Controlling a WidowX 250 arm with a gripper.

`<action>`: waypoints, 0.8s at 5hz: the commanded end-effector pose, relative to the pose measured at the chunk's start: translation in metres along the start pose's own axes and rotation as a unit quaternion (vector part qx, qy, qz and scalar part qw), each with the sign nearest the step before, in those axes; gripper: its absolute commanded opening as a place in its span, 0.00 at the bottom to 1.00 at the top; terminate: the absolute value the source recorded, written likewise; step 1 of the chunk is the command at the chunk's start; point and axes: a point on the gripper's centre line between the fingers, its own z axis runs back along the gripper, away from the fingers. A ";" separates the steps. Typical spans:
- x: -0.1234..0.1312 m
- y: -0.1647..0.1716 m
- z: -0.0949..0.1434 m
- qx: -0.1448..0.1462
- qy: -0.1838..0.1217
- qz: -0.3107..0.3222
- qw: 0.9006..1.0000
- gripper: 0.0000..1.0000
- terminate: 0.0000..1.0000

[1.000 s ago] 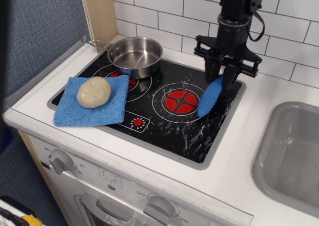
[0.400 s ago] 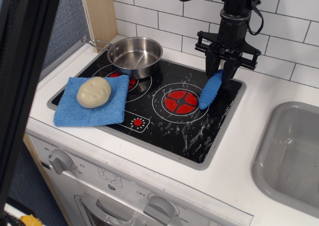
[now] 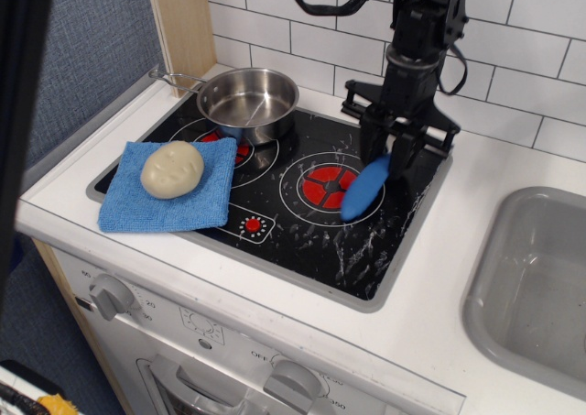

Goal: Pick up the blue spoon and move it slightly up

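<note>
The blue spoon (image 3: 363,189) shows only its thick bright-blue handle, slanting down-left over the right burner of the black hob (image 3: 275,204). Its metal bowl is hidden behind my gripper. My gripper (image 3: 394,154) points straight down over the hob's right rear part, and its black fingers (image 3: 406,152) are closed on the handle's upper end. The handle's lower tip hangs near the red burner ring; whether it touches the glass I cannot tell.
A steel pan (image 3: 247,99) stands on the rear left burner, handle pointing left. A blue cloth (image 3: 169,184) with a beige dough ball (image 3: 172,169) lies front left. A grey sink (image 3: 540,282) is at the right. A tiled wall stands behind.
My gripper has moved left and toward the front with the spoon. The blue handle has swung with it and now lies closer to the red burner ring.
</note>
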 end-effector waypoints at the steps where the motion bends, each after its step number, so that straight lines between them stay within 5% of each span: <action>1: -0.005 0.005 0.016 -0.004 -0.024 0.005 1.000 1.00 0.00; 4: -0.029 0.019 0.071 -0.011 -0.077 -0.018 0.997 1.00 0.00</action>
